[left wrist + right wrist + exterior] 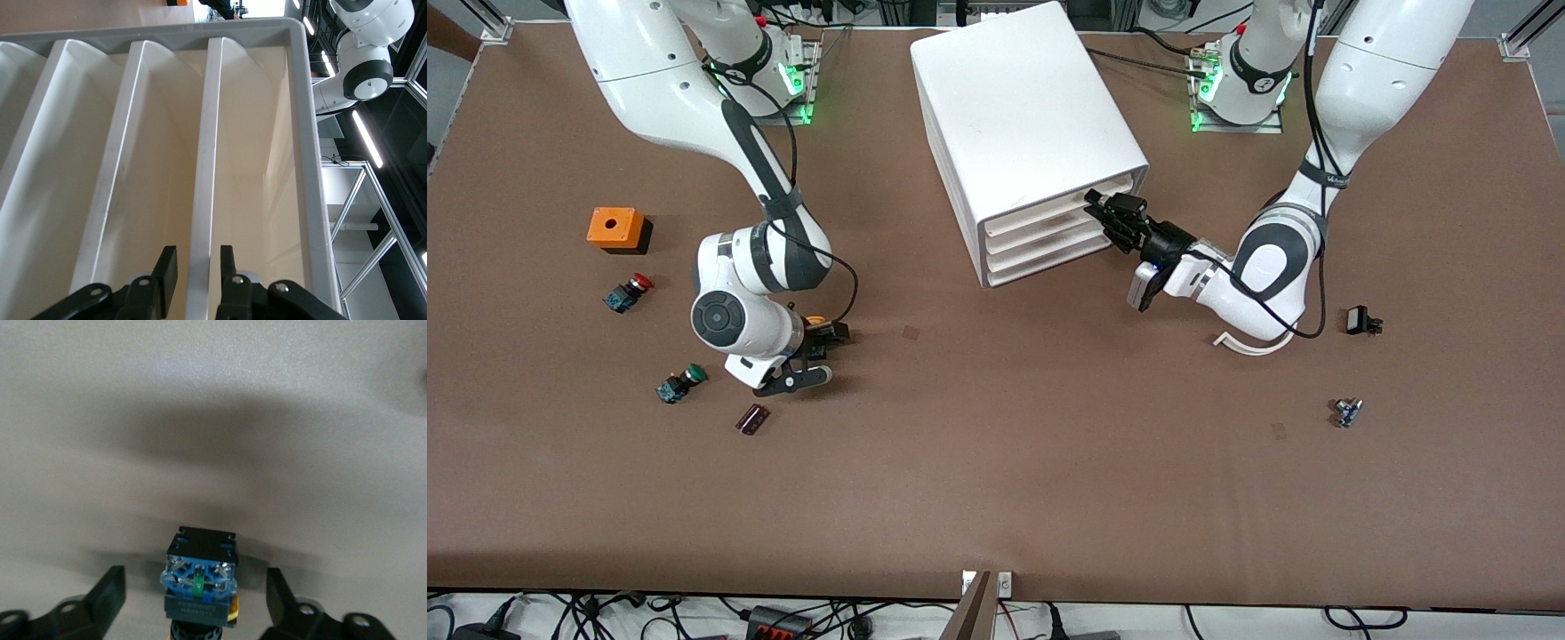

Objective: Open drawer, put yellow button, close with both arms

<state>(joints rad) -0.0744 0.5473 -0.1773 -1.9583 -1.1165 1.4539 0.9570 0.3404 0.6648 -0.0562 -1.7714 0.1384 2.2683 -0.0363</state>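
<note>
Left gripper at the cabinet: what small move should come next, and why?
Probably finish closing on the drawer front edge, then pull. The left gripper has a finger on each side of that edge, gap still visible. The right gripper straddles the yellow button, open.

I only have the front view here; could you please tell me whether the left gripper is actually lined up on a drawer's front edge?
Observer: Yes. The left wrist view shows the left gripper straddling the front lip of the drawer that sits next to the cabinet top wall, one finger on each side.
Operator: Thank you. Is that lip pinched yet?
Observer: Not fully. A slim gap shows between one of the fingers and the lip.
Operator: And the right gripper at the yellow button?
Observer: The right wrist view shows the right gripper open. The yellow button sits between its fingers with its blue-black base facing the camera, and it touches neither finger.
</note>
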